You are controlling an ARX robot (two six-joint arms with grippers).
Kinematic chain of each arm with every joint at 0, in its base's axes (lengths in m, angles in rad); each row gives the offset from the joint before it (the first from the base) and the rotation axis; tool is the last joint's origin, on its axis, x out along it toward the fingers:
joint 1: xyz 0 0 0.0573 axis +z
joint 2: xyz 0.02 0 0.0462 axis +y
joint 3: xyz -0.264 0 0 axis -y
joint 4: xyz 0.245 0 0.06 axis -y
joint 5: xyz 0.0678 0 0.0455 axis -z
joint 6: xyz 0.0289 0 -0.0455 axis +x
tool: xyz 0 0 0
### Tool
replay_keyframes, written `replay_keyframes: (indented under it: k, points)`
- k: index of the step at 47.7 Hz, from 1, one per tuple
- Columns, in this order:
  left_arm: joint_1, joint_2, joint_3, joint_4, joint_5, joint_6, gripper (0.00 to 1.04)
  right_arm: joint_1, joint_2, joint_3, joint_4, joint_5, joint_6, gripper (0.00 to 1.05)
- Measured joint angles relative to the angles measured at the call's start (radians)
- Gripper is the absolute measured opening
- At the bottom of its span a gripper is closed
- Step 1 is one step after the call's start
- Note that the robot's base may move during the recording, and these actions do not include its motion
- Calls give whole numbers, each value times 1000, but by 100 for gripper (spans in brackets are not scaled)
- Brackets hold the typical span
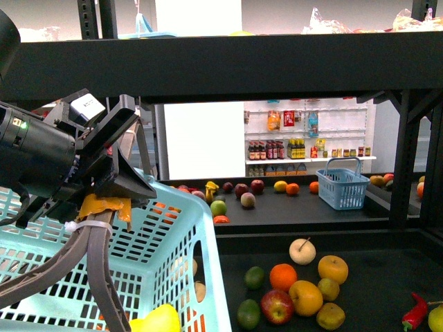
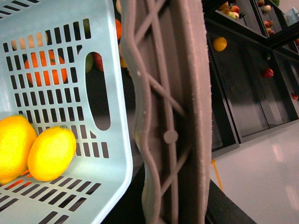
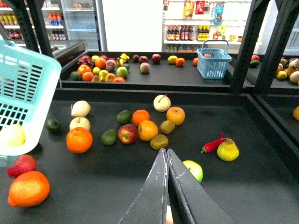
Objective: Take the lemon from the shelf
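Two yellow lemons [image 2: 51, 153] lie side by side inside the light-blue basket [image 2: 56, 56]. My left gripper [image 1: 111, 197] is shut on the basket's grey-brown handle [image 2: 168, 116] and holds the basket [image 1: 173, 242] over the left end of the shelf's black deck [image 1: 374, 283]. One lemon [image 1: 159, 319] shows at the basket's bottom in the front view. My right gripper [image 3: 166, 151] is shut with nothing in it, its tips together above the deck [image 3: 93, 196], just beside a green apple [image 3: 195, 171].
Loose oranges [image 3: 79, 140], apples, avocados, a red chili [image 3: 214, 143] and a yellow pear [image 3: 228, 150] lie on the deck. A small blue basket [image 1: 342, 185] stands on the far deck among more fruit. A black upright [image 1: 405, 159] rises at right; an upper deck [image 1: 228, 66] hangs overhead.
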Motion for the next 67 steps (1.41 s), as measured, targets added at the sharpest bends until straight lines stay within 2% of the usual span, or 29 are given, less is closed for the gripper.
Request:
replay_keyframes:
  k: [28,50,54,56,57,61,67]
  points:
    - [0,0,0,0,0,0,13,-1,-85,-94,16,-1,0,2]
    - [0,0,0,0,0,0,13,-1,-90,-94,18,-2,0,2]
    - [0,0,0,0,0,0,13,-1,-90,-94,18,-2,0,15]
    - [0,0,-1,6,6,-8,13,-1,-90,-94,18,-2,0,26]
    - [0,0,-14,45,22,-23,13,-1,-90,-94,18,-2,0,31]
    - [3,0,-101,370,61,-216,11,-1,-90,-94,18,-2,0,50]
    - [27,-2,-102,431,24,-320,11,-1,-91,-94,18,-2,0,81]
